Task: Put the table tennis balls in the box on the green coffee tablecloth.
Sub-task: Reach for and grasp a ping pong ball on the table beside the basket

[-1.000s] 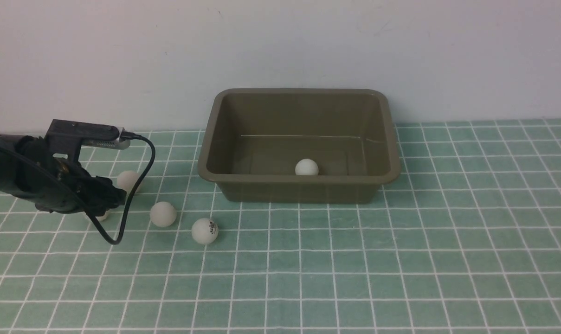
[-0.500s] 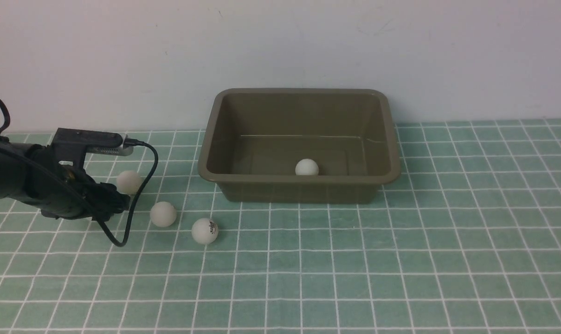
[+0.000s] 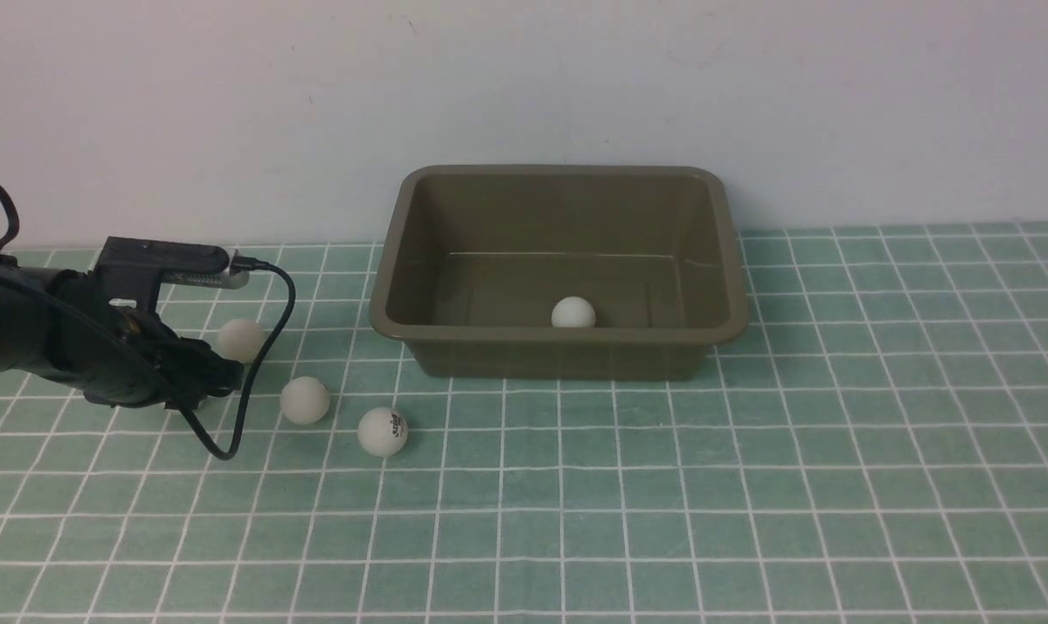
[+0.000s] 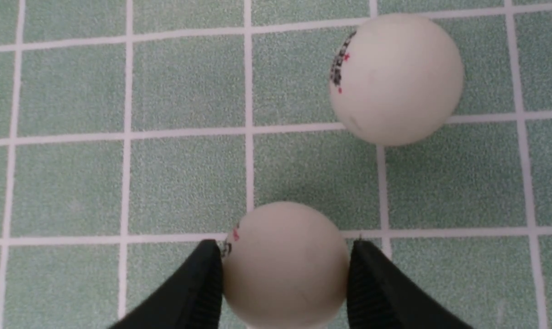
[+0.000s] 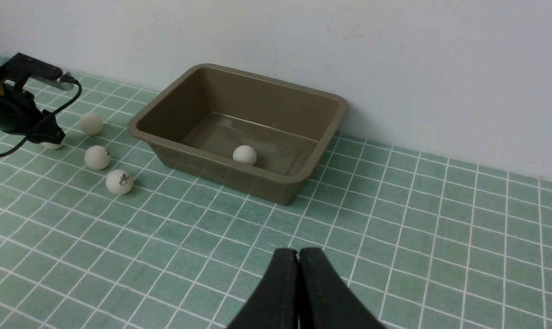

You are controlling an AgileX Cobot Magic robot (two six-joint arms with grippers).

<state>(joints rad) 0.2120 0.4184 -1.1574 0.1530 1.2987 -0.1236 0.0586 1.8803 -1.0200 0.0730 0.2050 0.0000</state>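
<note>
Behind everything stands a plain off-white wall [image 3: 524, 78], and in front of it a pale green tablecloth with a grid of thin white lines [image 3: 662, 485] covers the whole surface. A shallow rectangular olive-brown plastic box with rounded corners and a flared rim [image 3: 558, 357] sits on the cloth at the back, close to the wall and roughly at the centre. One small matte white ball [image 3: 573, 312] lies on the box floor near the front wall. Left of the box, three more white balls form a slanting row on the cloth: the far ball [image 3: 241, 338], the middle ball [image 3: 304, 399], and the nearest ball with a dark printed logo [image 3: 382, 432], each apart from the others. The black left arm [image 3: 38, 338] reaches in low from the left edge, with a black cable [image 3: 268, 347] looping down from its wrist camera across the far ball. The left gripper [image 4: 285, 246] is down at the cloth with its black ribbed fingers [image 4: 198, 292] pressed against both sides of a fourth white ball with a small dark and red mark [image 4: 285, 274]; this gripped ball sits just left of the row. A neighbouring printed ball [image 4: 396, 77] lies near it without touching; which of the row it is cannot be told. The right gripper [image 5: 297, 252] hangs above the cloth right of the box, its jaws pressed together with nothing between them.
</note>
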